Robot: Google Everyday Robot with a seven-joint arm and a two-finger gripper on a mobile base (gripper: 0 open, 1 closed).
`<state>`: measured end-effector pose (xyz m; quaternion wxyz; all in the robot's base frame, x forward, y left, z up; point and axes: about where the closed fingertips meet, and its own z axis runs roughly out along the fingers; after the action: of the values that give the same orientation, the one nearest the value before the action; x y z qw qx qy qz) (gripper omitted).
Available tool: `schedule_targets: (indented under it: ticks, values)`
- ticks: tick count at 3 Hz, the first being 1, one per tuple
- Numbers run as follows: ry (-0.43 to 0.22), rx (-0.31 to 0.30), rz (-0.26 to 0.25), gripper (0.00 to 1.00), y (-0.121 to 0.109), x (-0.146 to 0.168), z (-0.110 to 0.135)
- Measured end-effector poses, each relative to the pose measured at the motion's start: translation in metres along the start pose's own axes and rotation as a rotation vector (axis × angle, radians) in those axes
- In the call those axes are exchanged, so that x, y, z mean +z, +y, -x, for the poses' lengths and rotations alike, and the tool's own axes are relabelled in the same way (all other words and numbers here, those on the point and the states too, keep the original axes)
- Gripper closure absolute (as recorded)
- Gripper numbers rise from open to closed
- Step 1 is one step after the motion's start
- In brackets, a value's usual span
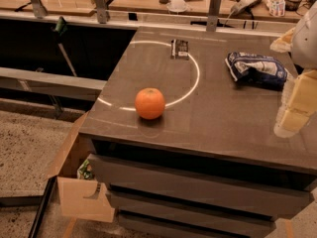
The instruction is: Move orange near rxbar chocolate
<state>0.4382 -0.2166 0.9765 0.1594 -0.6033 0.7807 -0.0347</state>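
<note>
The gripper (295, 108) hangs at the right edge of the table (223, 118), on a pale arm that comes in from the right side. It is spread open. It holds nothing I can see. The orange (150, 103) sits well to its left. The rxbar chocolate (180, 49) lies to the right of the orange and farther back. A blue and white bag (256, 70) lies near the gripper, just behind it.

Pale cream blocky gripper (296, 108) at right edge, white rounded housing (308, 36) above.
</note>
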Motion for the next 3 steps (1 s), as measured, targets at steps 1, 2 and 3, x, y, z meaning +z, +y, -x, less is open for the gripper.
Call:
schedule_targets:
  ticks: [1,2,3]
  values:
    - [0.0,0.0,0.0,0.0,0.0,0.0,0.0]
    - [-0.084,-0.005,0.014,0.0,0.0,0.001,0.004]
    - [-0.29,-0.037,0.025,0.0,-0.011,0.022,0.003]
